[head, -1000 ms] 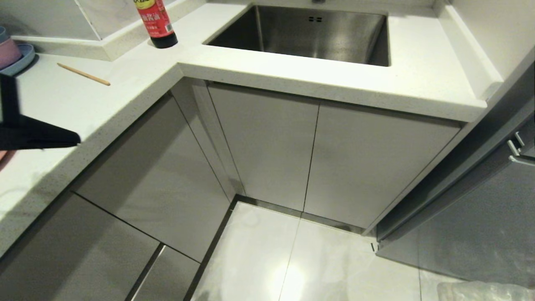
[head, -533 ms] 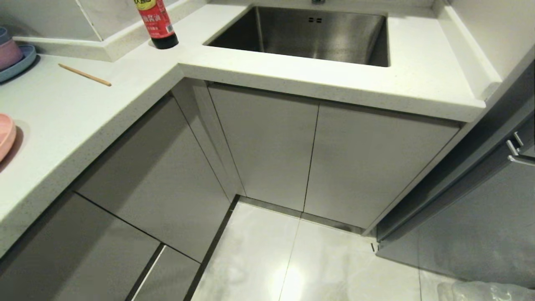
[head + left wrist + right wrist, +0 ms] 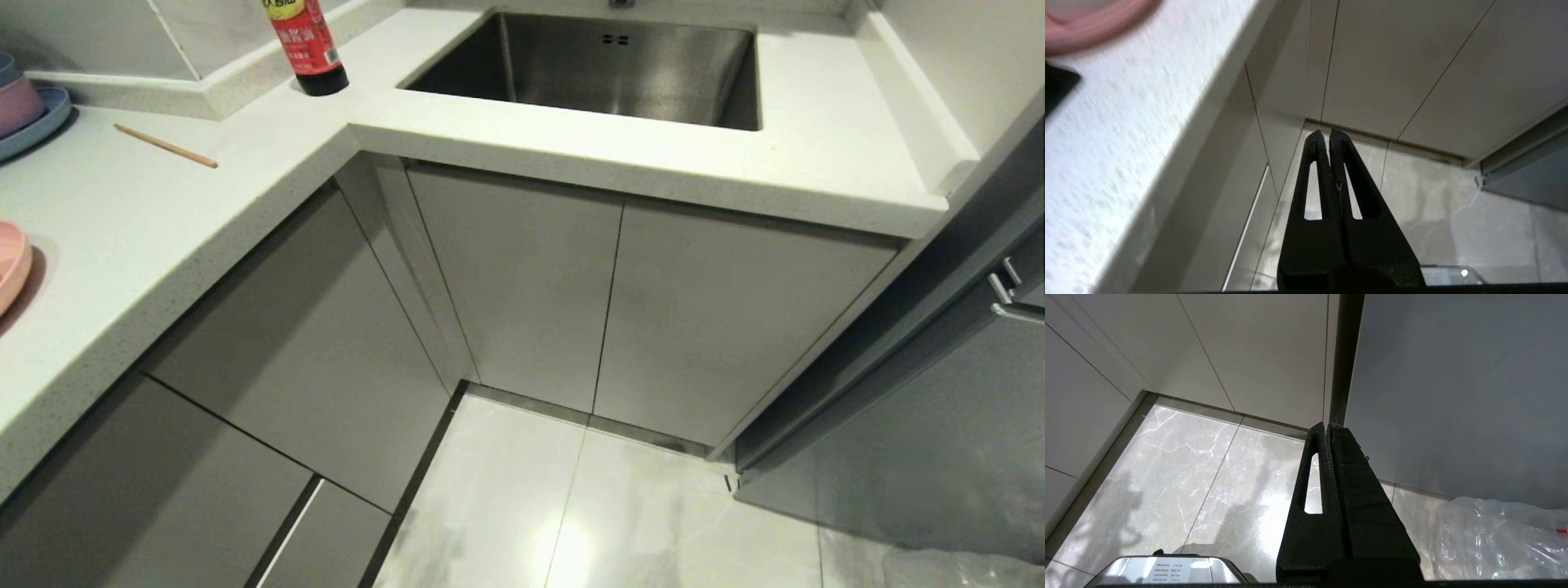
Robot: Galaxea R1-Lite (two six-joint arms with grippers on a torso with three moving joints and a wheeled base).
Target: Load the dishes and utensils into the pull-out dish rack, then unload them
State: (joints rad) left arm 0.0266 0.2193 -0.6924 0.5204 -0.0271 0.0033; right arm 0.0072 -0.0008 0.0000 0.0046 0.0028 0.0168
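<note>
Your left gripper (image 3: 1325, 136) and right gripper (image 3: 1327, 428) both hang closed and empty clear of the worktop (image 3: 122, 212), where one chopstick (image 3: 166, 146) lies.

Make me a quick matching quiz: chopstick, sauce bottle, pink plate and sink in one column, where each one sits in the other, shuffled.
1. chopstick
2. sauce bottle
3. pink plate
4. sink

A. cut off at the head view's left edge
B. sunk into the countertop
C. standing at the corner, left of the basin
D. lying flat near the stacked bowls

Pairs: 1-D, 2-C, 3-A, 4-B
</note>
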